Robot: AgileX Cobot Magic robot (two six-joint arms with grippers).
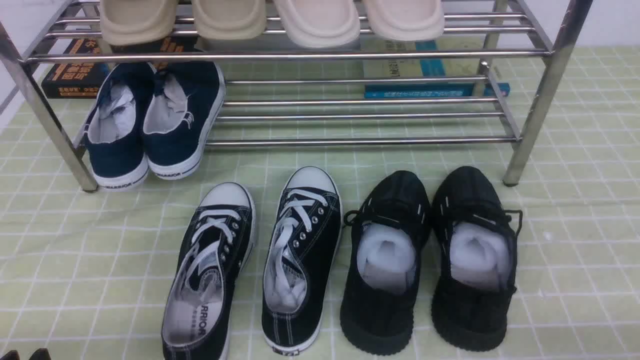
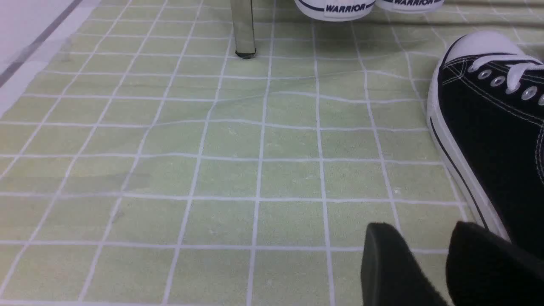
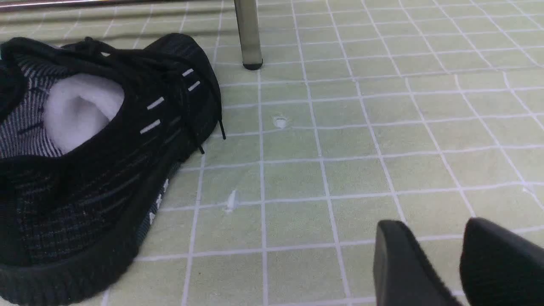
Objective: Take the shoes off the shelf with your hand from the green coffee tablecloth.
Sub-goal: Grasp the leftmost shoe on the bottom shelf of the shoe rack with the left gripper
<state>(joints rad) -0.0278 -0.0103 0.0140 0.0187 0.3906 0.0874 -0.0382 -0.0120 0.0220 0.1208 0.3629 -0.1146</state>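
Front view: navy slip-ons point(image 1: 172, 150), heels robotward, lie forward-right of nearer left end effector point(image 1: 25, 354), fingers parted, empty.

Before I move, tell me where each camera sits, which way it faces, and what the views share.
Front: between the arms, facing forward at the shoe rack; left end effector tips barely show.
Left wrist: on the left arm, looking over tablecloth toward a rack leg and a white-toed sneaker; both its own fingers show.
Right wrist: on the right arm, looking over tablecloth toward another rack leg, beside a black shoe; both right end effector fingers show.
Shared: front and left wrist both show the navy WARRIOR pair.
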